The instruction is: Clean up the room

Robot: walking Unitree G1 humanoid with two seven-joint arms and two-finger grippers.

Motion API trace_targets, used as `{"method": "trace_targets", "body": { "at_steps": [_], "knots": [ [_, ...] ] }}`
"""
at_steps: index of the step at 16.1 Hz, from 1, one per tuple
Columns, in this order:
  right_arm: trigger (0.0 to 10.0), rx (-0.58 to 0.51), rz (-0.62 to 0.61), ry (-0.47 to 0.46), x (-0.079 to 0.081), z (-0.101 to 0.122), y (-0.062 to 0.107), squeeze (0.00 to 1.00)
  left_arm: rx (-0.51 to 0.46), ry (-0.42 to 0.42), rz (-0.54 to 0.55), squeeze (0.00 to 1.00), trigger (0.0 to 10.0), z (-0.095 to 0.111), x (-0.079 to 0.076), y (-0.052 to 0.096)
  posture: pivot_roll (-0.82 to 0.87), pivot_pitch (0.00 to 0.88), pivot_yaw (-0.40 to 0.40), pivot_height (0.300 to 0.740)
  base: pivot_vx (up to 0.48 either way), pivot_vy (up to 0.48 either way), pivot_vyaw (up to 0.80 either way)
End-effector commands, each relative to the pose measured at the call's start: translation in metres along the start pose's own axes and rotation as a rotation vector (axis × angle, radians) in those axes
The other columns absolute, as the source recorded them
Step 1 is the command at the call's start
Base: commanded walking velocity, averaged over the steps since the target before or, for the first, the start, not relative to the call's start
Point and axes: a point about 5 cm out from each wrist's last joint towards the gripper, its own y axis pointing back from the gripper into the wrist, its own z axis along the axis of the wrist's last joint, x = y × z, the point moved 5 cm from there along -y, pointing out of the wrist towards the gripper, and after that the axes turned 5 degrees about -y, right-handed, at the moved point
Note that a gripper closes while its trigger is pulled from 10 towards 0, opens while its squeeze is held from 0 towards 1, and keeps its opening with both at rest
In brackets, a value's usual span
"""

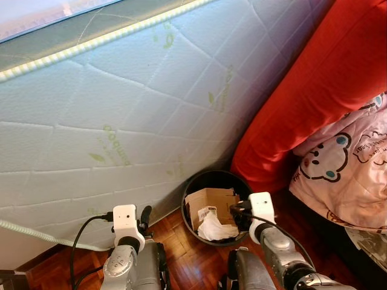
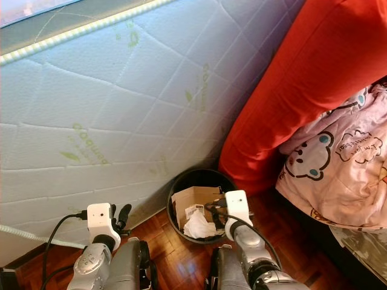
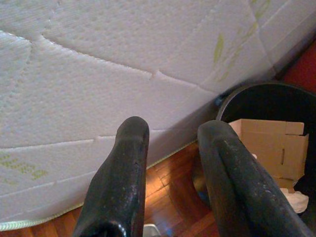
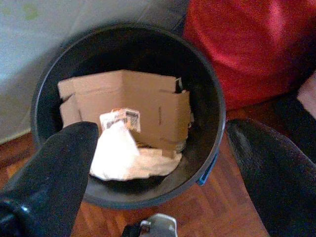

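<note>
**Right claw spread wide over the bin**

Right gripper (image 4: 158, 168) hangs released above my black bin (image 4: 212, 89), crumpled paper (image 4: 116, 153) lying inside against cardboard (image 4: 143, 103). Left gripper (image 3: 173, 163) open too, beside the mattress (image 1: 121, 109). Dropping lower, I risk tipping the bin.

Both arms are showing silver, rounded metal casings with dark joints near the black bin (image 1: 188, 205). Each wrist is carrying a white boxy camera housing with small dark screw holes. Black cables are looping from both housings. The left gripper (image 3: 173, 163) is presenting two thick, matte black, scuffed fingers; the right gripper (image 4: 158, 163) is presenting two similar black fingers, set wide apart.
</note>
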Motion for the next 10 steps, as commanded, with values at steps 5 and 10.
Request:
{"method": "trace_targets", "body": {
  "at_steps": [5,10],
  "knots": [
    [10.0,-0.049,0.020,-0.059,-0.004,0.006,0.001,0.00,0.058,0.008,0.011,0.00,10.0,-0.014,0.003,0.005,0.01,0.239,-0.042,0.637,0.000,0.000,0.00],
    [10.0,-0.014,0.005,-0.071,-0.010,-0.008,0.005,0.00,0.072,-0.002,0.014,0.00,10.0,-0.014,0.004,0.001,0.01,0.213,-0.043,0.687,0.000,0.000,0.00]
  ]
}}
